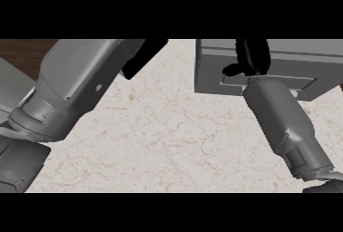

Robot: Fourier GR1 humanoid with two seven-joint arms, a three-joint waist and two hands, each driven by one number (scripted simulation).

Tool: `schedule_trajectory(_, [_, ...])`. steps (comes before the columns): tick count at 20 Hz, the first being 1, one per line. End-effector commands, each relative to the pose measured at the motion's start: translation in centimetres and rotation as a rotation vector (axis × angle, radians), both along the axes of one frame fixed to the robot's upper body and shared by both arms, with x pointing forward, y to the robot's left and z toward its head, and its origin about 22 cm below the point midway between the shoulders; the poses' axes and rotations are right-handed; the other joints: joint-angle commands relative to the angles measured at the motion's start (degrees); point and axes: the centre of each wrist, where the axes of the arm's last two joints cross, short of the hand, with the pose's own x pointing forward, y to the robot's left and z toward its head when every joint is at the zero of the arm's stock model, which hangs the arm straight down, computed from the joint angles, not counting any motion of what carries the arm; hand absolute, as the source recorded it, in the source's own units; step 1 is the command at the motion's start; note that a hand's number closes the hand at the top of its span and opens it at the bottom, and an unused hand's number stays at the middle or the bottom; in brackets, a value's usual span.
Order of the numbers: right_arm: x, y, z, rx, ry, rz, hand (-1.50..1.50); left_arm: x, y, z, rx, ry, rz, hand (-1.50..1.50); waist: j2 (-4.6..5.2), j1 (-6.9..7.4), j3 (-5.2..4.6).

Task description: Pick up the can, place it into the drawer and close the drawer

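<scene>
The right hand (248, 56) reaches over the grey drawer (221, 63) at the top right; whether its fingers are spread, closed or holding anything cannot be told, and the can cannot be seen. The left hand (142, 56) stretches straight, fingers together, toward the upper edge. Between the forearms lies broad, bare marble counter (167, 145); dark wood (23, 56) borders its top left.

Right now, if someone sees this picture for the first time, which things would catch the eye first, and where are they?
First the two grey forearms, which rise from the lower edge and fill much of the view. The right hand reaches up over the grey drawer unit at the upper right, on the pale marble counter. The left hand shows at the top centre, and no can is visible.
</scene>
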Motion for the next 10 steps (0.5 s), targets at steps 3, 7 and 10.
schedule_trajectory(3, [1.9, 0.8, 2.9, 0.001, -0.058, -0.014, -1.5, -0.2, 2.1, -0.5, 0.0, 0.01, -0.011, -1.5, 0.19, 0.97, 0.01])
schedule_trajectory(7, [2.5, 1.4, 4.3, -0.002, -0.074, -0.013, -1.5, -0.7, 2.9, -0.8, 0.009, 0.017, -0.02, -1.5, 0.03, 1.96, 0.0])
schedule_trajectory(10, [3.0, 1.3, 5.6, 0.028, -0.059, -0.009, -1.5, -0.7, 3.9, -0.7, 0.005, 0.016, -0.009, -1.5, 0.5, 2.03, 0.02])
